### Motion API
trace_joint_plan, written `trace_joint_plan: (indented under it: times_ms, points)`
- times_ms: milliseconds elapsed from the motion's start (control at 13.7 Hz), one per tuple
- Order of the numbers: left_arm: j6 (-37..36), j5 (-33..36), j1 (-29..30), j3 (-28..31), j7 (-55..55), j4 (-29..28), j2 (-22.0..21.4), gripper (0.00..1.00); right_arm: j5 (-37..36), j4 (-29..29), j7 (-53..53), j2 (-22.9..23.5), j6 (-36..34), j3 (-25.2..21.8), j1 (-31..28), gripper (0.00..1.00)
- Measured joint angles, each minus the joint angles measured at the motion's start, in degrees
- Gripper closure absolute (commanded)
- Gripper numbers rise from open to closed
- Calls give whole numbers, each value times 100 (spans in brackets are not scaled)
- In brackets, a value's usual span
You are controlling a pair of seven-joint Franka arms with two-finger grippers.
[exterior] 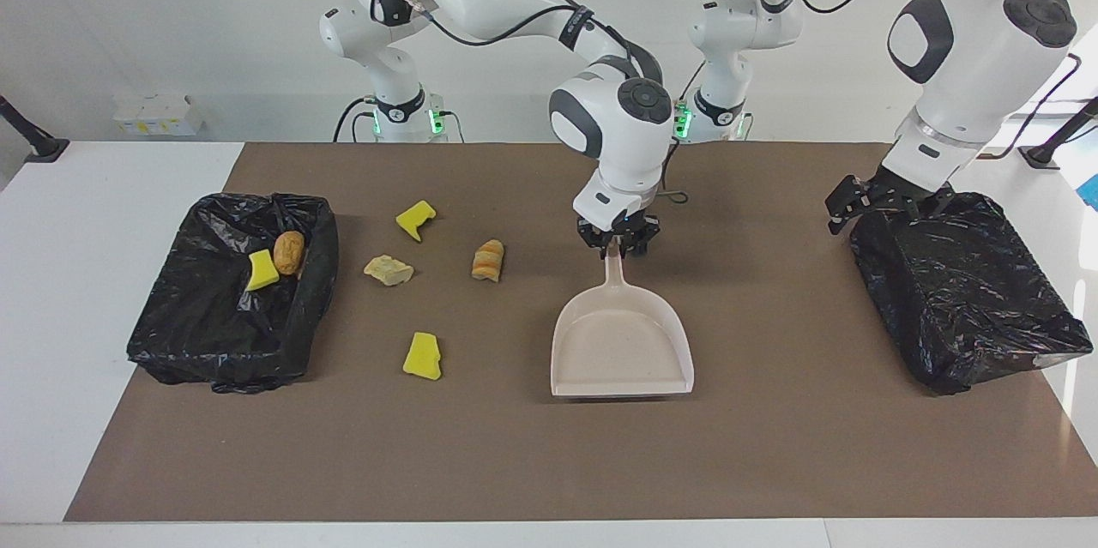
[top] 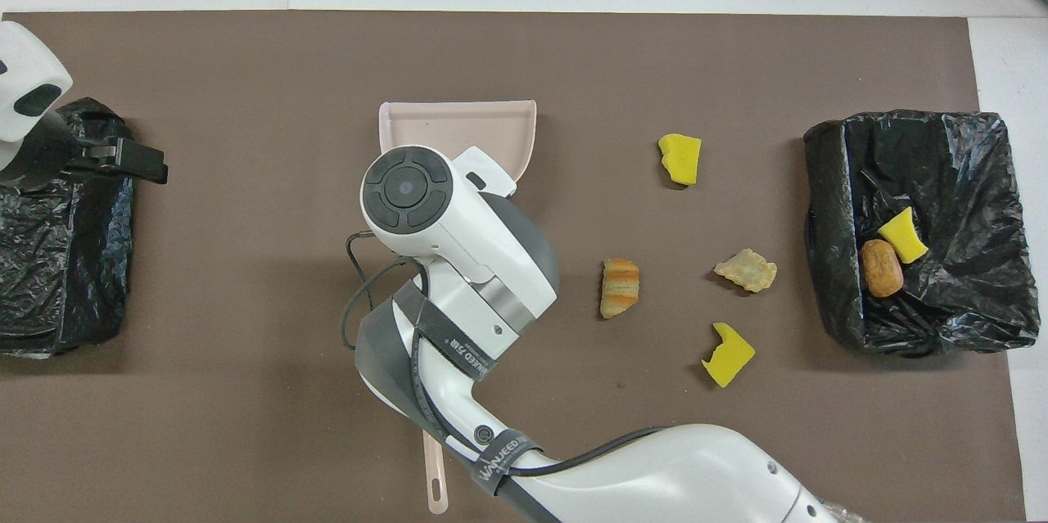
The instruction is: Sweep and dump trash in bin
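four trash pieces (exterior: 486, 261) lie between dustpan (exterior: 621, 348) and bin (exterior: 225, 340); two inside.

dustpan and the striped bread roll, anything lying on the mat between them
Nothing: in the facing view the mat between the dustpan and the bread roll is bare.

Facing cam: high, across the table, looking at both arm bases — whole brown rectangular mat (exterior: 772, 445) in frame. Overhead cam: above the robots' end, steeply down, closer. Shared: mat, beige plastic dustpan (exterior: 621, 348) (top: 458, 123) — half a turn apart.
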Motion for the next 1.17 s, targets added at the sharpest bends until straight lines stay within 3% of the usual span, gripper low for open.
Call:
trace_joint_plan:
  times_ms: [292,658,877,950,1023,1170]
  points:
    - [123,0,8,-28,33,-49,116,0,368,81,0,18,87,110,-4,100]
    - [297,0,8,-48,45,-77,290,0,412,73,0,402,354,147,85,100]
    - [439,0,8,-77,45,-77,434,0,412,92,0,412,361,143,83,46]
    - [475,0,7,-88,47,-77,492,0,412,92,0,412,363,142,82,6]
    - [495,0,0,-100,48,-77,541,0,412,93,0,412,374,142,82,0]
    - [580,0,-47,-123,48,-73,677,0,412,113,-9,410,441,133,61,0]
